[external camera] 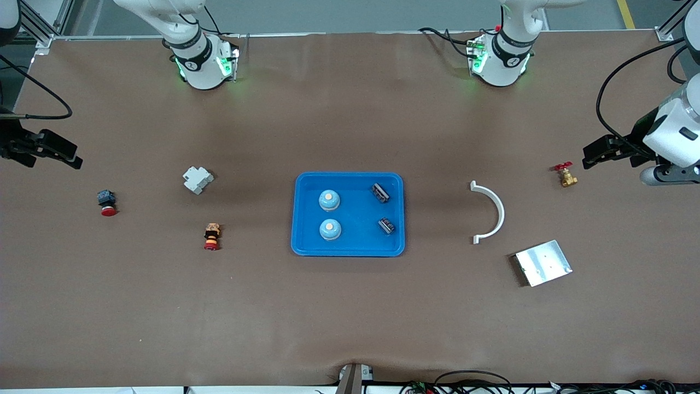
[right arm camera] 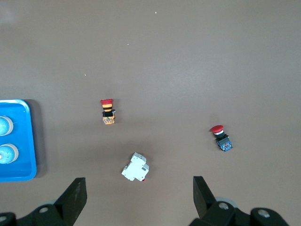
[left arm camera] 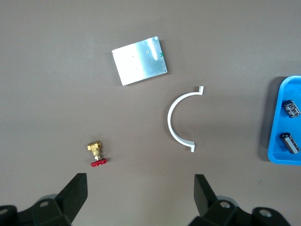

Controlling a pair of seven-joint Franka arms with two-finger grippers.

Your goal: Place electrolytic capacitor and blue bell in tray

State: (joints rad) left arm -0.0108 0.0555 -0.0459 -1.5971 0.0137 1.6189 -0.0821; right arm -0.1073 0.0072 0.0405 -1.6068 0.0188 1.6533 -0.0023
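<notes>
The bright-blue tray (external camera: 358,219) lies at the table's middle. In it stand two blue bells (external camera: 329,201) (external camera: 330,229) with pale tops, and two dark electrolytic capacitors (external camera: 380,192) (external camera: 386,225) lie toward the left arm's end. My left gripper (external camera: 589,155) hangs open over bare table at the left arm's end, beside a brass valve, with nothing between its fingers (left arm camera: 77,190). My right gripper (external camera: 75,160) hangs open over bare table at the right arm's end, also holding nothing. The left wrist view catches the tray's edge (left arm camera: 277,141) and both capacitors (left arm camera: 291,108) (left arm camera: 290,142).
Toward the right arm's end lie a white breaker (external camera: 197,179), a red push button (external camera: 107,202) and an orange-and-red button (external camera: 211,236). Toward the left arm's end lie a white half-ring (external camera: 490,211), a brass valve (external camera: 566,175) and a silver plate (external camera: 542,262).
</notes>
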